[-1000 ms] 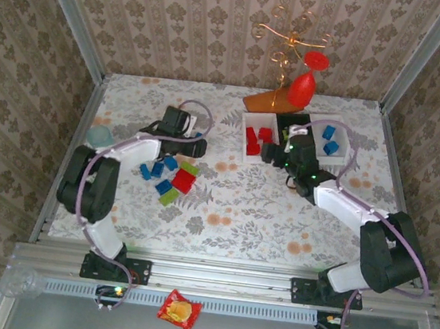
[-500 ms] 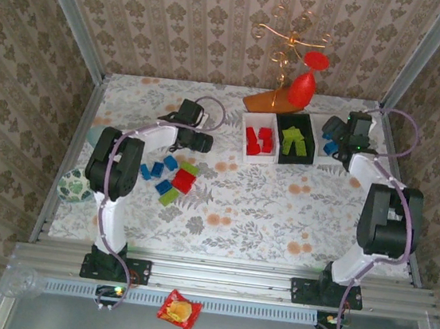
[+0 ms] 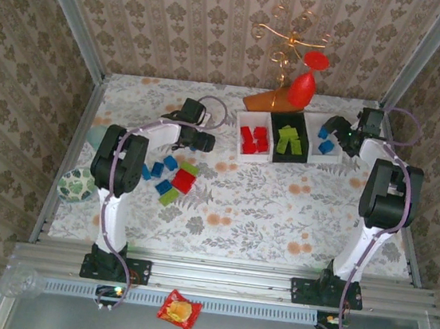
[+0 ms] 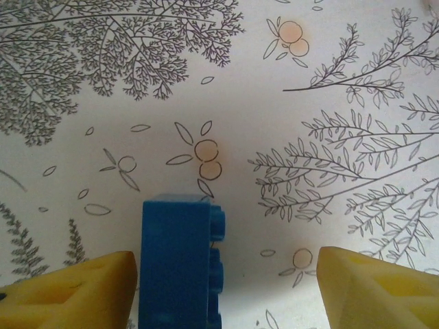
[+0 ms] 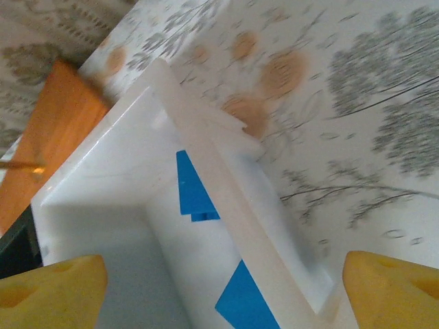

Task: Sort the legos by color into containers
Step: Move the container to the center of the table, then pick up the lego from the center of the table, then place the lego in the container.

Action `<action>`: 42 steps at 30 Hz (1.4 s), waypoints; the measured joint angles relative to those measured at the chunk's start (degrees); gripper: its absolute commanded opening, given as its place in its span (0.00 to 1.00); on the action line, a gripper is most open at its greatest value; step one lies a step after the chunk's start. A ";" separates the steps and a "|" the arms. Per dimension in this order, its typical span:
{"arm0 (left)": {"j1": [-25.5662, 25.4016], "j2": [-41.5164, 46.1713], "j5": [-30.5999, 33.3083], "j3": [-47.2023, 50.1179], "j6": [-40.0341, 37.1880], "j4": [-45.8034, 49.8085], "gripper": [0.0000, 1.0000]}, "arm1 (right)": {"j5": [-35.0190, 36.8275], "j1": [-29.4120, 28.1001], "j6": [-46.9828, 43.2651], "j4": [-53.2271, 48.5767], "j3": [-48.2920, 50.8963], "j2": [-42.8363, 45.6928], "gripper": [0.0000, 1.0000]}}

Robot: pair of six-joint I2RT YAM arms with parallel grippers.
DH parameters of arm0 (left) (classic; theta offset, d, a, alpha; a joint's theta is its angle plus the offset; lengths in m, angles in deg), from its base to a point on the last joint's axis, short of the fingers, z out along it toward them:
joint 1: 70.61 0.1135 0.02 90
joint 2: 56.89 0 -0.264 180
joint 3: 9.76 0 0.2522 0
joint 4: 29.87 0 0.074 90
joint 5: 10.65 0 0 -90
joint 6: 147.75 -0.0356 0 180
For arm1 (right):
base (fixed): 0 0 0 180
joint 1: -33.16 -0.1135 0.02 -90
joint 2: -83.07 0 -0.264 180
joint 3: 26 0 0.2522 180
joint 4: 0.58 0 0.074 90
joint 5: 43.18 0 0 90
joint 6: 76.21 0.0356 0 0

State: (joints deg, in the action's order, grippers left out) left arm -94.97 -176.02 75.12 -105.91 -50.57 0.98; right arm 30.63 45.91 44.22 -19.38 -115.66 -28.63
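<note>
Floral tablecloth (image 3: 230, 214) covers the table, with wallpapered walls around it. Near you on the left, the loose legos (image 3: 177, 177), blue, red and green, lie clustered. Just beyond them, your left gripper (image 3: 205, 141) has its jaws apart. A blue brick (image 4: 177, 264) sits between them against one pad (image 4: 68, 291), studs facing the wide gap, long axis along the fingers. You cannot tell whether it rests on the cloth. Far right stand the white container of reds (image 3: 240, 139), the black container of greens (image 3: 274, 139) and the white container of blues (image 5: 206, 164). That last one lies well right of the brick. Your right gripper (image 3: 338, 131) is nearer and hovers over it, jaws wide and empty.
</note>
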 measured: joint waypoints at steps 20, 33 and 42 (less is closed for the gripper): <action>1.20 2.69 5.20 6.29 0.72 -6.21 0.14 | -2.34 -5.16 0.39 4.61 20.44 23.34 0.90; -13.16 16.26 -2.56 10.36 3.78 -24.06 0.13 | 12.15 -15.47 -0.20 5.35 39.93 48.74 0.91; -20.09 -2.43 -7.08 -11.85 3.78 -23.80 0.18 | 19.91 -15.72 -0.17 4.98 48.22 60.81 0.91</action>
State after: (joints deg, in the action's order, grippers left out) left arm -115.05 -178.45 68.04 -117.76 -46.79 -22.83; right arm 50.55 30.20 44.05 -14.39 -67.44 32.17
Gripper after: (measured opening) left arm 0.267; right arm 0.911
